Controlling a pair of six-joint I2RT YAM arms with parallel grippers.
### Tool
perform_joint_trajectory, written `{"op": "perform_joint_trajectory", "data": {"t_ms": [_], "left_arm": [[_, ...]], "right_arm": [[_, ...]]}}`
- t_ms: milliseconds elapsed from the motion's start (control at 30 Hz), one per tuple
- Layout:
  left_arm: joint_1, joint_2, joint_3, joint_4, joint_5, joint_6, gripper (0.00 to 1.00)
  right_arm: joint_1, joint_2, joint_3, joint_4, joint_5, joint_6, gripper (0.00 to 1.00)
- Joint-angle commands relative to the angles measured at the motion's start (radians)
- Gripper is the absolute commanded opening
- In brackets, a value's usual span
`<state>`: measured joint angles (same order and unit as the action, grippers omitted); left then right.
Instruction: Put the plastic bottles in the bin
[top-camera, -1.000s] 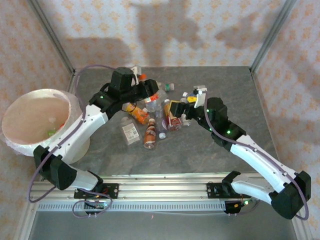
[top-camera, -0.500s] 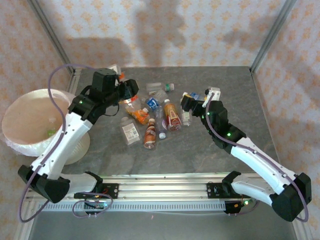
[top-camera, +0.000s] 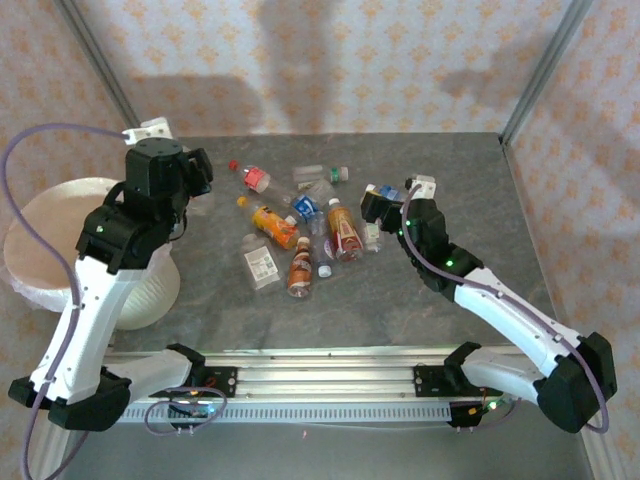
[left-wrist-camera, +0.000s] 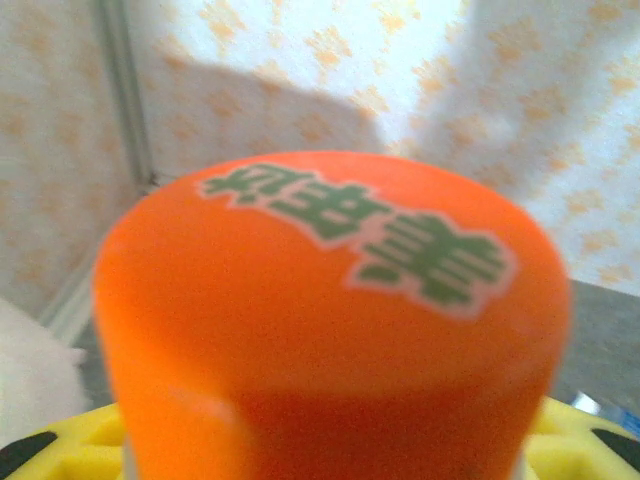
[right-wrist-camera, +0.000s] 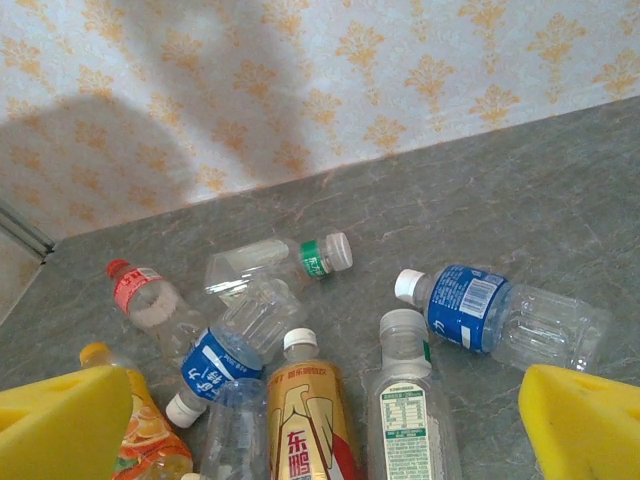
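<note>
Walls papered with a pale orange motif (top-camera: 350, 60) enclose a grey marbled surface (top-camera: 470, 180). A white-lined bin (top-camera: 45, 245) stands at its left edge.

The left arm is raised. The left gripper (top-camera: 197, 178) sits just to the right of the bin's far rim and is not over the opening. Its yellow pads are pressed together on a bottle with an orange top (left-wrist-camera: 330, 300). That top, printed with green characters, faces the wrist camera, so the bottle's long axis seems to run back along the gripper. The bin lies to the gripper's left and slightly nearer the robot. Carrying the bottle that way, over the rim, is what dropping it appears to require.

The other bottles (top-camera: 300, 225) lie scattered on their sides at the middle of the surface. They are well apart from the bin and nearer the right arm. The right gripper (top-camera: 372, 207) hovers at the right edge of this cluster, spread wide and holding nothing. In the right wrist view a gold-labelled bottle (right-wrist-camera: 305, 420) and a white-labelled bottle (right-wrist-camera: 408, 405) lie side by side between the pads. Their caps point away from the robot, so their long axes cross the line between the pads, which suits a straight descent.
</note>
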<state>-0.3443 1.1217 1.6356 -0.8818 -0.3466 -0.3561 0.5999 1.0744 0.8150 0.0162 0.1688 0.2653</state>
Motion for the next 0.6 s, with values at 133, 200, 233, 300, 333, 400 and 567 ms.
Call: {"op": "perform_joint_trajectory", "data": {"t_ms": [133, 200, 233, 300, 333, 400, 567], "left_arm": [[0.037, -0.073, 0.027, -0.045, -0.291, 0.139, 0.46], [0.046, -0.095, 0.018, -0.043, -0.357, 0.164, 0.46], [0.053, -0.108, 0.011, -0.037, -0.388, 0.174, 0.46], [0.066, -0.128, -0.001, -0.029, -0.439, 0.192, 0.46], [0.079, -0.136, -0.004, -0.031, -0.467, 0.195, 0.46], [0.104, -0.139, -0.005, -0.038, -0.495, 0.206, 0.47], [0.269, -0.063, 0.034, -0.137, -0.458, 0.196, 0.47]], "right_arm": [[-0.01, 0.01, 0.033, -0.007, 0.012, 0.017, 0.99], [-0.012, 0.014, 0.035, -0.007, 0.009, 0.021, 0.99], [-0.013, 0.017, 0.037, -0.007, 0.006, 0.02, 0.99], [-0.015, 0.023, 0.042, -0.007, 0.002, 0.022, 0.99], [-0.016, 0.026, 0.044, -0.007, 0.0, 0.022, 0.99], [-0.018, 0.034, 0.05, -0.007, -0.007, 0.025, 0.99], [-0.02, 0.05, 0.056, 0.008, -0.036, 0.035, 0.99]]}}
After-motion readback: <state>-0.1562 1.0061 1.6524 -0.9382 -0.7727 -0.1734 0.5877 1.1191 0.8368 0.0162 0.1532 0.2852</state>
